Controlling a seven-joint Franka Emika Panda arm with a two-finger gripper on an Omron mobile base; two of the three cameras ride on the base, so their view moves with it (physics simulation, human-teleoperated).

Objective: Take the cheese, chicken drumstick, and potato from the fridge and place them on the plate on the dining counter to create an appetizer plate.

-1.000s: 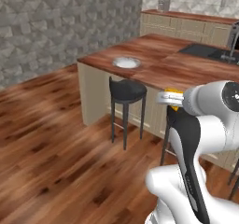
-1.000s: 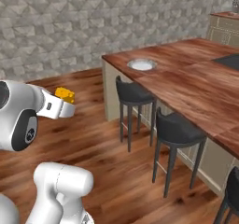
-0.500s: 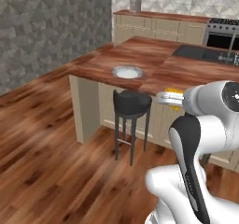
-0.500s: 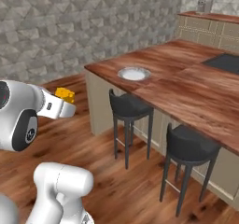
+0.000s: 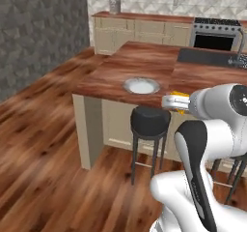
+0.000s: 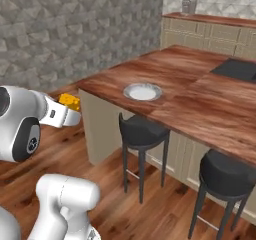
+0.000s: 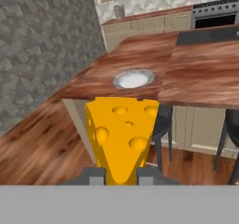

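1. Short of the glossy reddish-brown wood counter (image 6: 200, 99), the hand (image 7: 120, 174) is clamped on the yellow holed cheese wedge (image 7: 121, 134).
2. The round pale plate (image 5: 141, 85) sits near the counter's edge, bare.
3. Risk: a low approach could knock the cheese against the counter's edge or the black stool (image 5: 150, 121).

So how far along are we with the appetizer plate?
The cheese is out of the fridge, clamped in the gripper short of the dining counter. The plate is bare. Left: set the cheese down, then fetch the drumstick and potato.
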